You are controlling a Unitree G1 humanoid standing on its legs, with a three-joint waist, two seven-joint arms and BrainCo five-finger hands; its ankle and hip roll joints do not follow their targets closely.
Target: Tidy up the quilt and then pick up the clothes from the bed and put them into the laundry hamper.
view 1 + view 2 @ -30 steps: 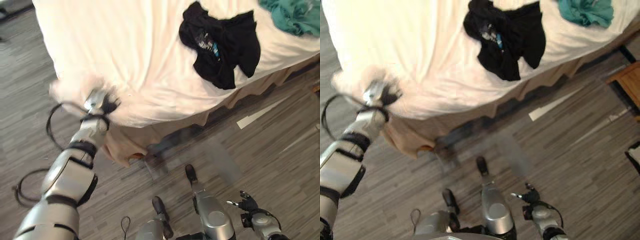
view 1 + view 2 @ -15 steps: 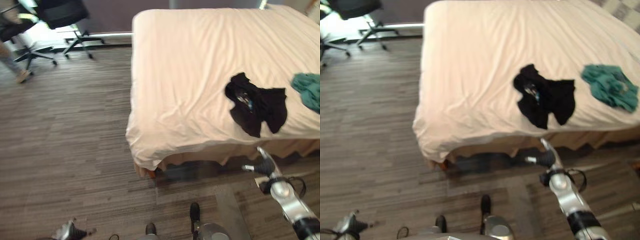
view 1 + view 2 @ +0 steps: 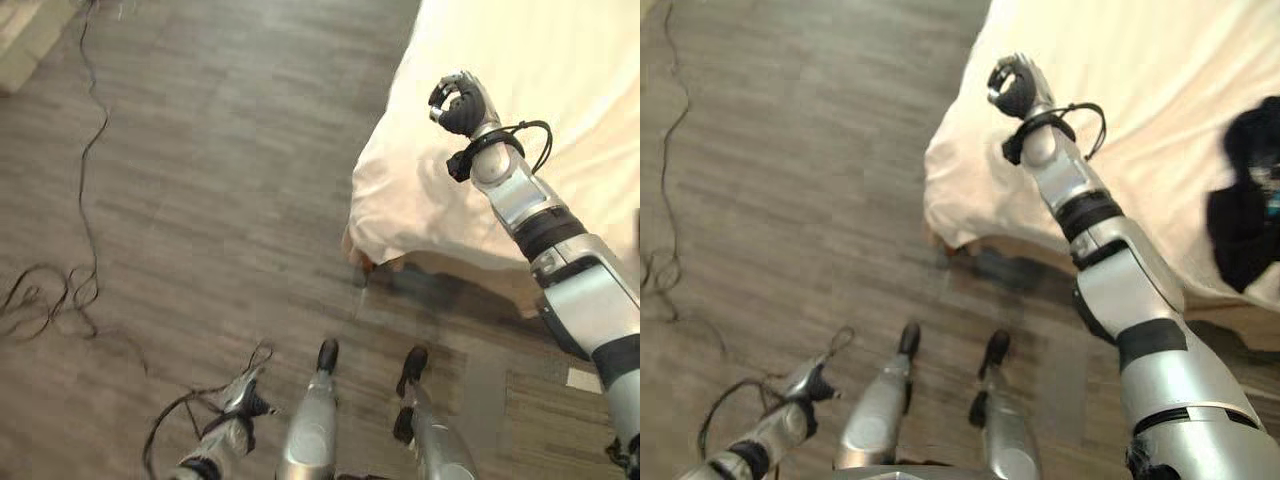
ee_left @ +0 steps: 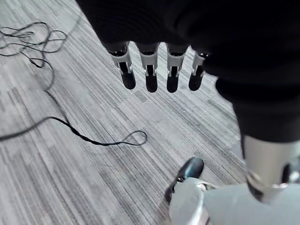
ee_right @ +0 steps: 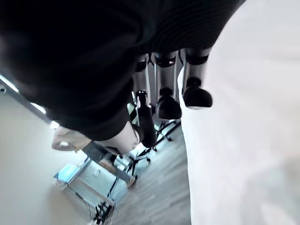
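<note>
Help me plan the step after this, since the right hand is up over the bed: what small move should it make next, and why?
Probably lower the right hand onto the quilt near the bed's corner and grasp it. The hand hangs above the cloth with its fingers curled and nothing in them, the left hand is down by the floor, and the black garment lies further along.

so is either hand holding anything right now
No. The right hand is raised over the quilt with fingers curled on nothing. The left hand hangs open above the floor.
</note>
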